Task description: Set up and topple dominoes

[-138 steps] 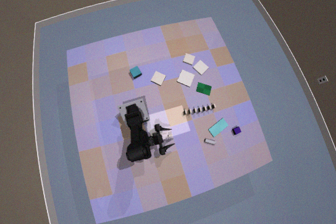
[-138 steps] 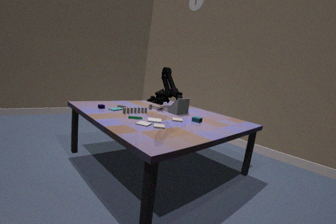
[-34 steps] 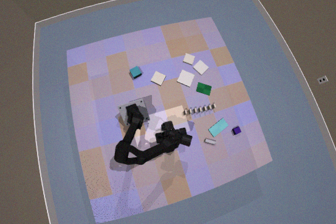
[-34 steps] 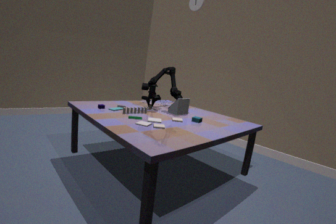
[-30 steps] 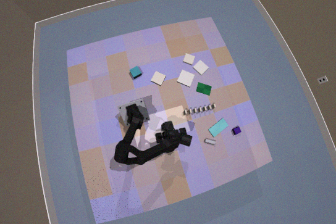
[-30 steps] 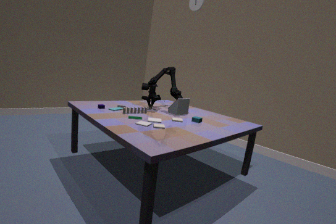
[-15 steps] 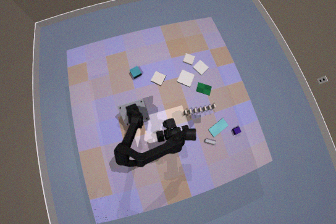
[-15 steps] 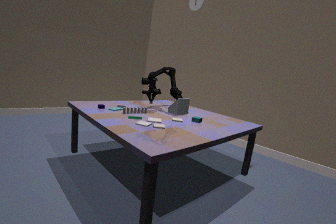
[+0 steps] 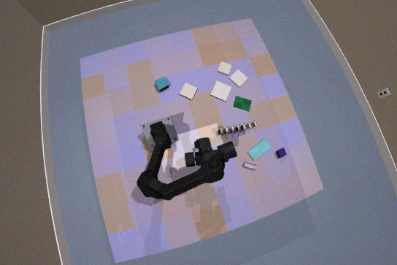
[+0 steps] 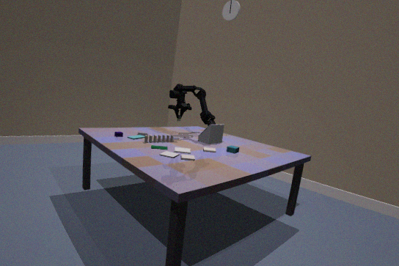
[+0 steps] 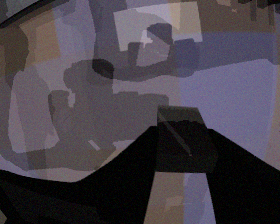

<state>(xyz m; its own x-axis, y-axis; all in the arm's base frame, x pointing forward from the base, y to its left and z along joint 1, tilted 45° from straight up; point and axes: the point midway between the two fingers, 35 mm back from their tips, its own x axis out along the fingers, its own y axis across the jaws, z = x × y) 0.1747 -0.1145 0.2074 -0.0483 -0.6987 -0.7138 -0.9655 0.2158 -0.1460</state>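
Hand (image 9: 203,155) (image 10: 179,116) (image 11: 180,135) is closed on a dark domino (image 10: 179,119) (image 11: 185,142), up over the surface (image 9: 128,246) (image 10: 176,185) (image 11: 225,90). Seven or so dominoes stand in a row (image 9: 233,129) (image 10: 159,138), near the hand but apart from it. A pale bar (image 9: 249,166) (image 10: 142,134) lies flat near a blue-green slab (image 9: 259,149) (image 10: 136,137); it may be a missing domino too.

If the hand comes in low or wide, a finger could bump the row and make it all fall too soon. If the domino is tilted when let go, it could tip over and knock its neighbor. Set too far off, it may not pass the push on. Fingers opening wide could hit the end one as well.

From the top, the arm hides the held domino. The side view makes it tiny. In the wrist view it is so dark that its tilt is hard to tell. Dark bits are cut off at the top right corner there.
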